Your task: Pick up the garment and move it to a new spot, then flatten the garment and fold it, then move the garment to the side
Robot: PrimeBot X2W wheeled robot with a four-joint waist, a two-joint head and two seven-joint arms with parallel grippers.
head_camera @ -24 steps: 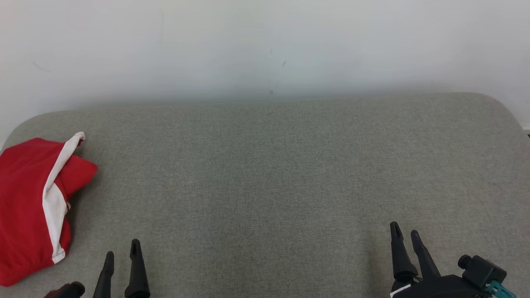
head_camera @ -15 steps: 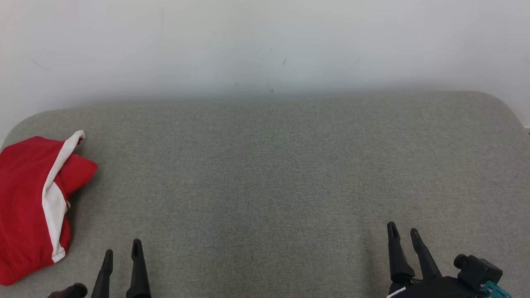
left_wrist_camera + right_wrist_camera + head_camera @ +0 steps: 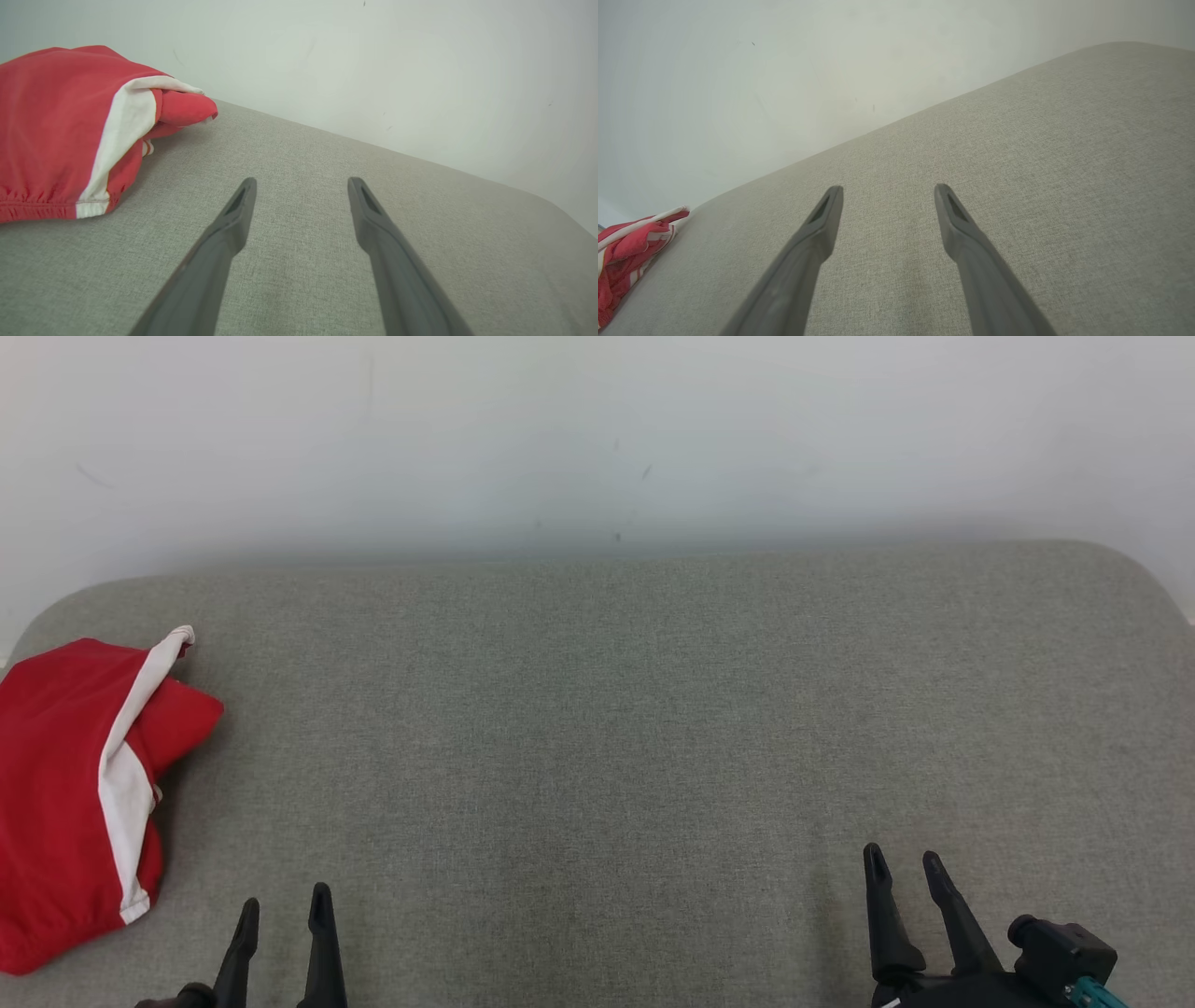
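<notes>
The garment is red with a white stripe and lies folded in a compact bundle at the far left of the grey fabric surface. It also appears at the upper left of the left wrist view as the garment, and at the lower left of the right wrist view as the garment. My left gripper stands open near the front edge, to the right of the bundle and apart from it. At the lower right my right gripper is open and empty. In the wrist views the left gripper and right gripper hold nothing.
A pale wall rises straight behind the surface. The surface has rounded corners at the back left and back right, and its grey cloth stretches wide between the two grippers.
Both grippers have shifted slightly inward toward the middle. The garment has not moved apart from a small camera shift.
</notes>
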